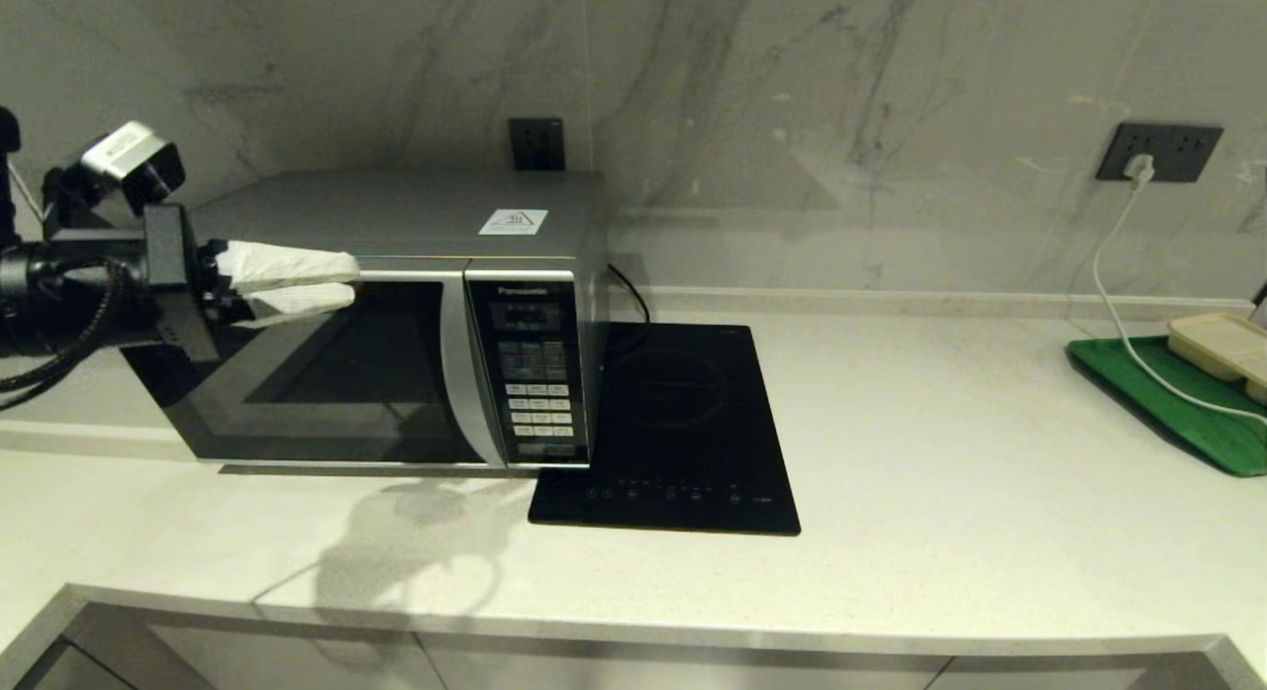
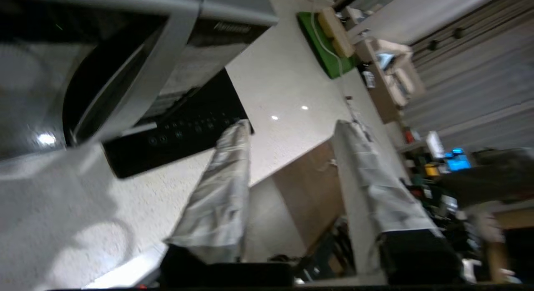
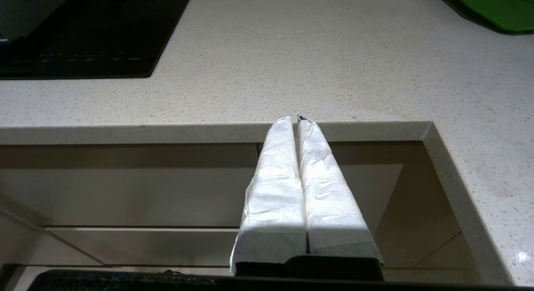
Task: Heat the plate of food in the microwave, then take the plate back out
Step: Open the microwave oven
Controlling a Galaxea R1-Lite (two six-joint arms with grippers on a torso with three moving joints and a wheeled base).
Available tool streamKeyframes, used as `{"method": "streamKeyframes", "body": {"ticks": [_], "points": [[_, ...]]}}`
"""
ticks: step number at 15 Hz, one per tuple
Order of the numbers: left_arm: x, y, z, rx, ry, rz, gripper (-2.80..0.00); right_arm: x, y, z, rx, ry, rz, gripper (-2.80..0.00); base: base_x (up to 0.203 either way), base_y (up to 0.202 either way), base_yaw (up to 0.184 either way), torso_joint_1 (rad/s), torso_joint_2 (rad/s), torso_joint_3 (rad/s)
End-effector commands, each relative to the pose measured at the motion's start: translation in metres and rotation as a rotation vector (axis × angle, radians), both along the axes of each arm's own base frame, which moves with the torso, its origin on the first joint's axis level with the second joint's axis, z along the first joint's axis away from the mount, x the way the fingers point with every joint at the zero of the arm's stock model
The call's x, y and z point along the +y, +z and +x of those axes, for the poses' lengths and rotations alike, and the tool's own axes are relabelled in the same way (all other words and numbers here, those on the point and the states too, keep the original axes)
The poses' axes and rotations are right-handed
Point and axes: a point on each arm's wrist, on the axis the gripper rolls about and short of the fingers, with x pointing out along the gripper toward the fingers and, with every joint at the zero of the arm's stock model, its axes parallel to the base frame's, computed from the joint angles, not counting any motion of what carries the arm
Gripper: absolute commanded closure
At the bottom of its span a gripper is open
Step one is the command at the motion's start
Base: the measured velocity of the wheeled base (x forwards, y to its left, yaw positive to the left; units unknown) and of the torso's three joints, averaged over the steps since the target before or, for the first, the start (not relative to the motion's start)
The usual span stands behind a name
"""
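1. Head view: the microwave (image 1: 396,324) stands on the tabletop (image 1: 940,452) with its dark door shut, and a black cooktop (image 1: 673,433) lies just beside its keypad side. The left claw (image 1: 346,282) reaches in level from the left, in front of the upper part of the door, its white-wrapped fingers (image 1: 287,262) set slightly apart with nothing between them. No plate of food shows on the tabletop, and the glass is too dark to tell whether it sits inside. A green tray (image 1: 1178,413) with a beige container (image 1: 1222,345) lies far to the right, a white cable (image 1: 1128,304) running over it from the wall socket.

2. Left wrist view: the left claw (image 2: 292,128) stands part-open and empty, with the microwave's (image 2: 125,65) door and grey handle strip to one side and the cooktop (image 2: 175,132) beyond one fingertip. The picture is smeared, so I cannot tell how near the door it is.

3. Right wrist view: the right claw (image 3: 298,120) is pressed closed, empty, parked off the front edge of the tabletop (image 3: 313,65).

4. Judgement: the step in hand looks like approaching the door, either to open it or to reach the controls. The next move calls for lining the fingers up with the handle strip or button and pulling along the door's swing.
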Motion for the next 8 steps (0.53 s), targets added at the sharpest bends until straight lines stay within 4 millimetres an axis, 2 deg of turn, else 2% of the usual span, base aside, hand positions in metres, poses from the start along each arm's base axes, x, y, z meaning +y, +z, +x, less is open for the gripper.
{"method": "streamKeyframes", "body": {"ticks": [1,3,5,8], "points": [[0.033,-0.029,-0.004,0.077,-0.033,-0.099,-2.80,0.000,0.000,0.000,0.000,0.001,0.001,0.00,0.000,0.000,0.000,0.000,0.00,0.000],[0.041,-0.051,-0.011,0.029,-0.058,-0.079,-2.80,0.000,0.000,0.000,0.001,0.001,0.001,0.00,0.000,0.000,0.000,0.000,0.00,0.000],[0.038,-0.070,-0.016,0.002,-0.096,-0.055,-2.80,0.000,0.000,0.000,0.000,0.001,0.001,0.00,0.000,0.000,0.000,0.000,0.00,0.000],[0.025,-0.084,-0.004,-0.036,-0.189,-0.055,-2.80,0.000,0.000,0.000,0.001,0.001,0.001,0.00,0.000,0.000,0.000,0.000,0.00,0.000]]}}
